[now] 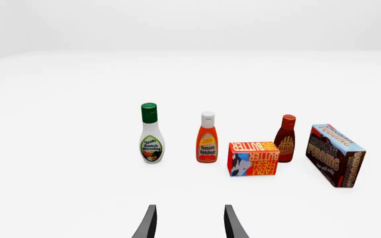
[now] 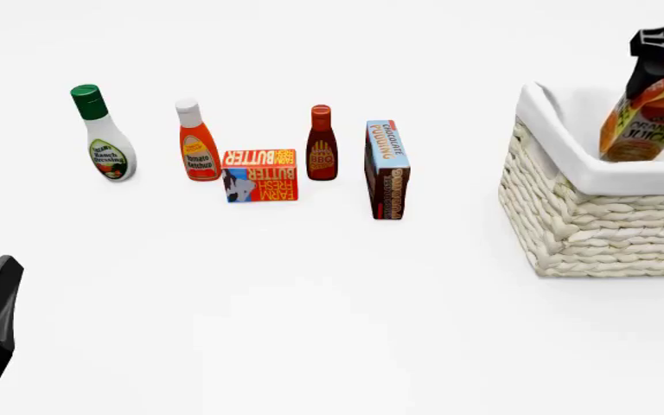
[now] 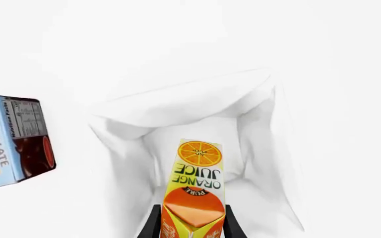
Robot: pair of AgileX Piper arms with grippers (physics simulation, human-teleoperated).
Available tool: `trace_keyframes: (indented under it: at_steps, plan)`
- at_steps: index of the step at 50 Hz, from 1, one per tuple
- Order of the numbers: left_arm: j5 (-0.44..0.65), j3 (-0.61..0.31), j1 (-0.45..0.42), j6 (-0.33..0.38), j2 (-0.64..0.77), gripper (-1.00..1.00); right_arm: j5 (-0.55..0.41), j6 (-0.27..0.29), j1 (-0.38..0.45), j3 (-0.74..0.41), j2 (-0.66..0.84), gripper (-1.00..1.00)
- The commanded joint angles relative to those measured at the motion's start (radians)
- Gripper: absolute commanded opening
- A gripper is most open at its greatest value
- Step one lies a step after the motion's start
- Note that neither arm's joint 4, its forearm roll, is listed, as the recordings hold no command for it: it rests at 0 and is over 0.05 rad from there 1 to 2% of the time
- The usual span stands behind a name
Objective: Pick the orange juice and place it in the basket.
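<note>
Gripping the orange juice by its gable top, the right gripper sits at the far right edge of the front view, where most of it is cut off by the frame; the right wrist view shows its two dark fingers pressed against either side of the carton. That carton hangs tilted over the open basket, its lower end down past the cloth rim, and whether it touches the lining cannot be told. Part of the basket's right side is out of frame. At the near left, the left gripper shows only its fingertips, spread apart with nothing between them. Well left of the basket stand a ranch dressing bottle, a ketchup bottle, a butter box, a BBQ sauce bottle and a chocolate pudding box, none blocking the basket.
</note>
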State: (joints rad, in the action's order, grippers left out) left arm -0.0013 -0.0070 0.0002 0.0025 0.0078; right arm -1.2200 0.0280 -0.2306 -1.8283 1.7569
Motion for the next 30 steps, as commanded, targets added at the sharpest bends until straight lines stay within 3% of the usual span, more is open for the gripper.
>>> trace_keyframes:
  at_steps: [1, 30]
  plan:
    - [0.000, 0.000, 0.000, 0.000, 0.000, 1.00, 0.000, -0.040, 0.000, -0.017, 0.023, -1.00]
    - [0.000, 0.000, 0.000, 0.000, 0.000, 1.00, 0.000, -0.062, -0.012, -0.023, 0.083, -1.00]
